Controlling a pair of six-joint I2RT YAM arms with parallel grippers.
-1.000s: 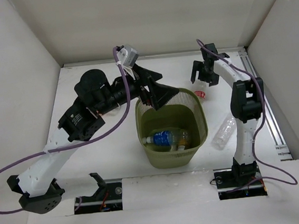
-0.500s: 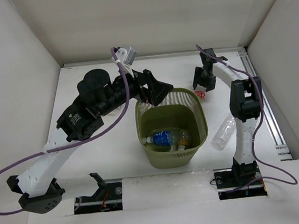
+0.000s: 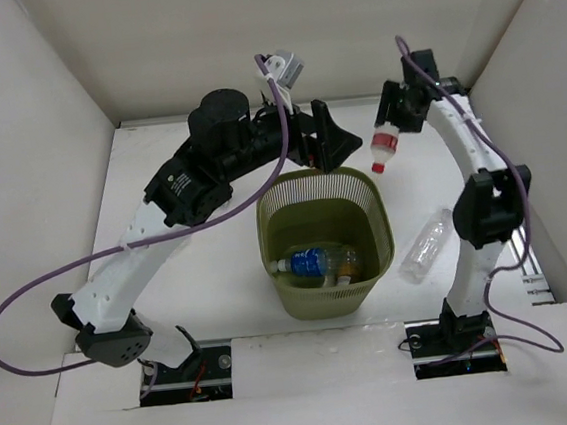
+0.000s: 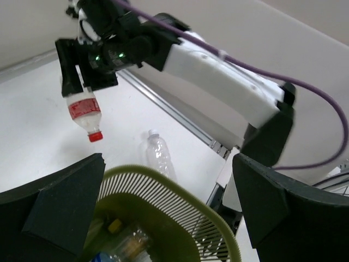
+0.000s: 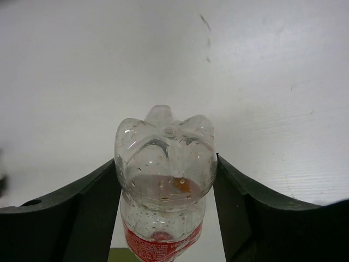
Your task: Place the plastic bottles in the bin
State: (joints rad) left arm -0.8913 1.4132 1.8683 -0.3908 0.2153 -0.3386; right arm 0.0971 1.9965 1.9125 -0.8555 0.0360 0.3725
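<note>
One red-labelled bottle [image 3: 384, 149] hangs cap-down, clamped in our right gripper [image 3: 389, 128]; our left gripper [image 3: 331, 148] gapes empty over the bin [image 3: 367, 265].

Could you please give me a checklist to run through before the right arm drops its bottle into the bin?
1. Grip: the right gripper is shut on the red-labelled bottle near its base, cap hanging down: ok.
2. Bottle over the opening of the bin: it hangs just beyond the far right rim: not ok.
3. Path clear: the open left gripper hovers over the far rim beside the bottle; clearance: cannot tell.
4. Room in the bin: the binned bottles lie only at its bottom: ok.
5. Bin upright: ok.
6. Nothing left out: a clear bottle lies on the table right of the bin: not ok.
</note>
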